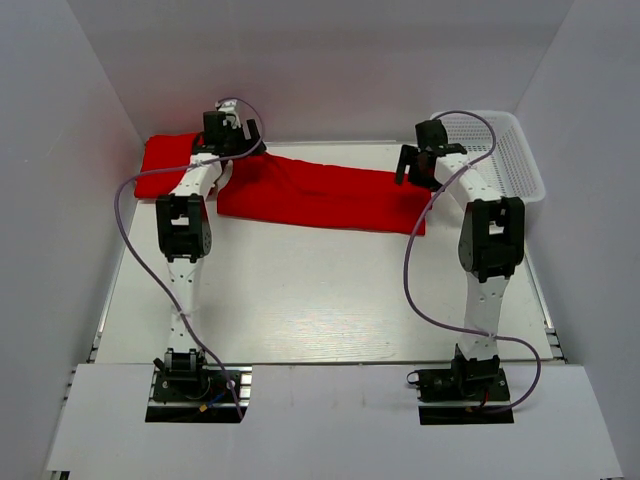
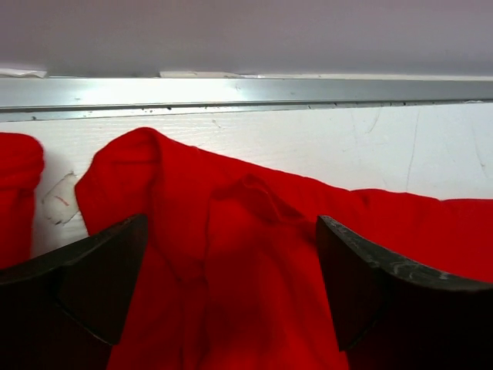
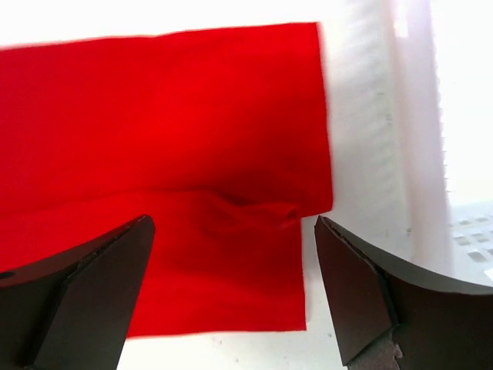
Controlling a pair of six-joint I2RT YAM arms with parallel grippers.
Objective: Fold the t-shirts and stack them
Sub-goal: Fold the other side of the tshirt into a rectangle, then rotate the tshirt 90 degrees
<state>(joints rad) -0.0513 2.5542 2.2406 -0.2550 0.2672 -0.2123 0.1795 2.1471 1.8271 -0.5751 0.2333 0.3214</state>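
A red t-shirt (image 1: 320,195) lies folded into a long band across the far part of the table. A second red t-shirt (image 1: 165,163) lies folded at the far left; its edge shows in the left wrist view (image 2: 17,193). My left gripper (image 1: 232,133) is open above the band's left end (image 2: 239,254), holding nothing. My right gripper (image 1: 420,165) is open above the band's right end (image 3: 177,154), with a small wrinkle between the fingers, holding nothing.
A white mesh basket (image 1: 500,150) stands at the far right, close beside the right gripper; its wall shows in the right wrist view (image 3: 385,131). A metal rail (image 2: 246,92) and the back wall run just behind the left gripper. White side walls close the table in.
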